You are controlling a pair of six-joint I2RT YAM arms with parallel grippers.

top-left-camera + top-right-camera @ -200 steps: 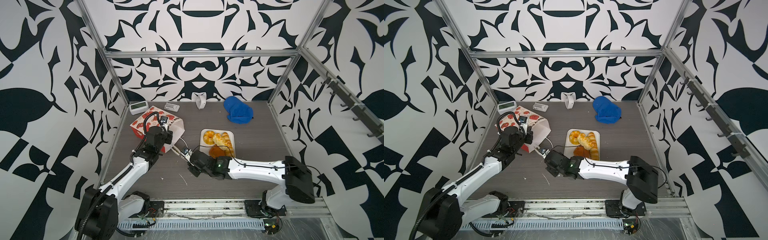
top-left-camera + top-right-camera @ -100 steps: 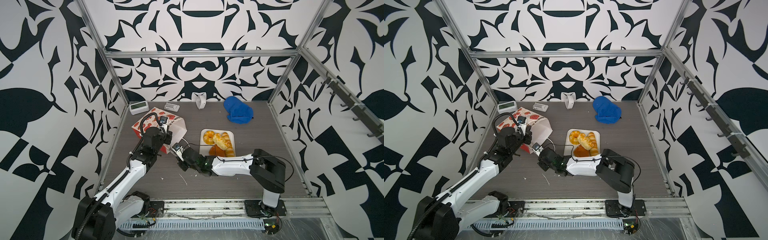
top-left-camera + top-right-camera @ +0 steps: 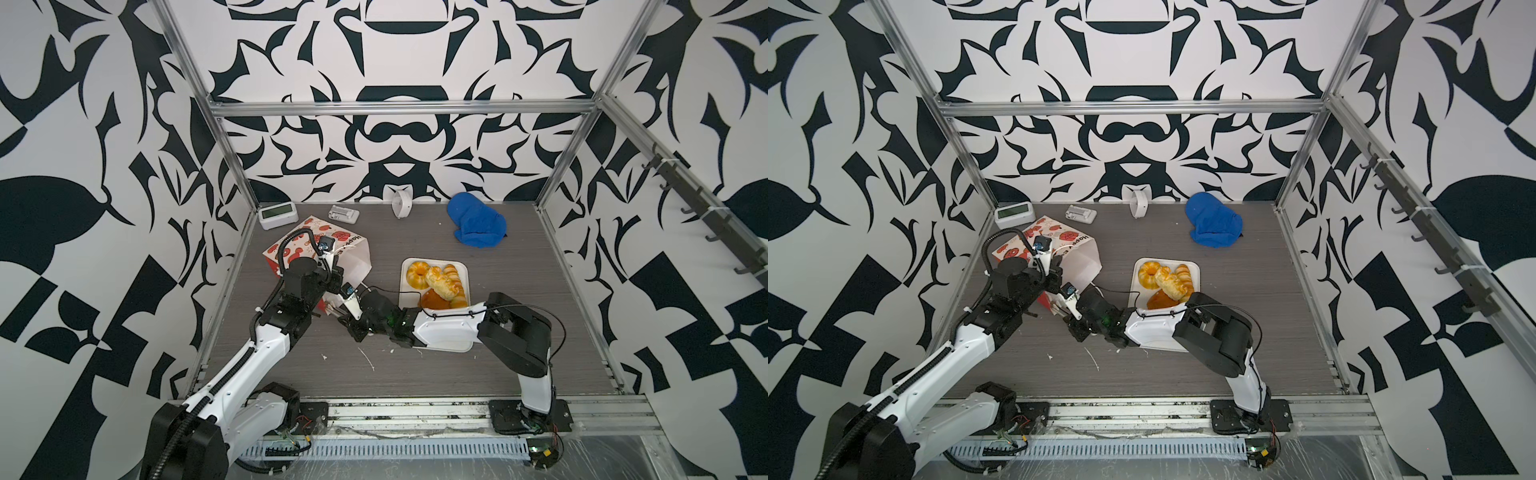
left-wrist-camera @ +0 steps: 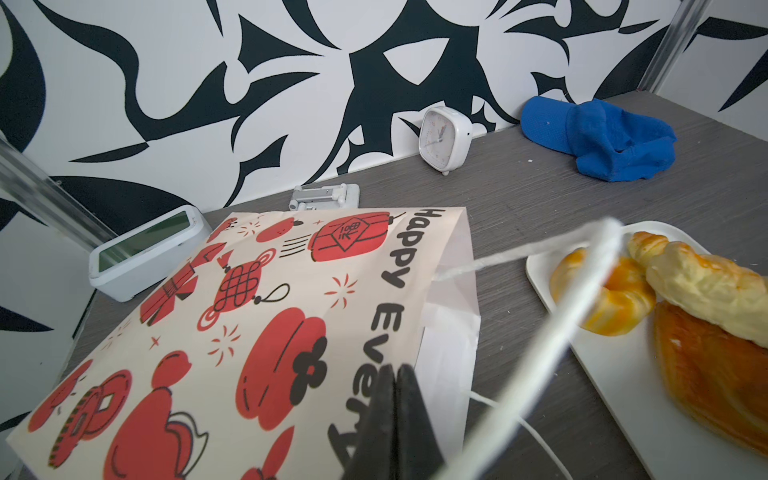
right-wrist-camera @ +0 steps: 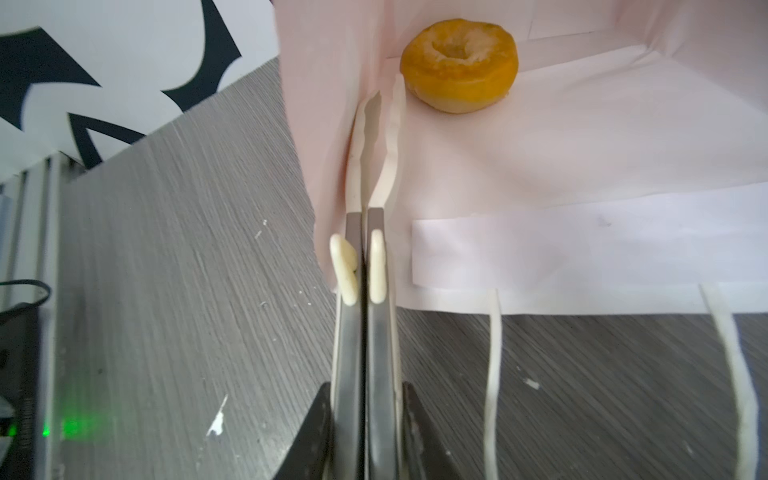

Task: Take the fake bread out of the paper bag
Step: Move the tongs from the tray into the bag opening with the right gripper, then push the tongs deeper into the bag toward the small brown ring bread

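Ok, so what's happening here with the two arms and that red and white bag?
The paper bag lies on its side on the table. The left gripper is shut on its upper rim, holding the mouth open. The right gripper, holding a pair of tongs, pokes their long tips into the mouth toward a ring pastry lying inside. Several other pastries are piled on the white tray beside the bag.

The paper bag (image 3: 357, 266) lies at the far left, mouth gaping toward the near right; its floor is clear up to one ring (image 5: 459, 64) deep inside (a cord handle (image 5: 492, 374) trails across the threshold). The loaded tray (image 3: 408, 301) crowds the right; the near table (image 3: 415, 374) lies open.
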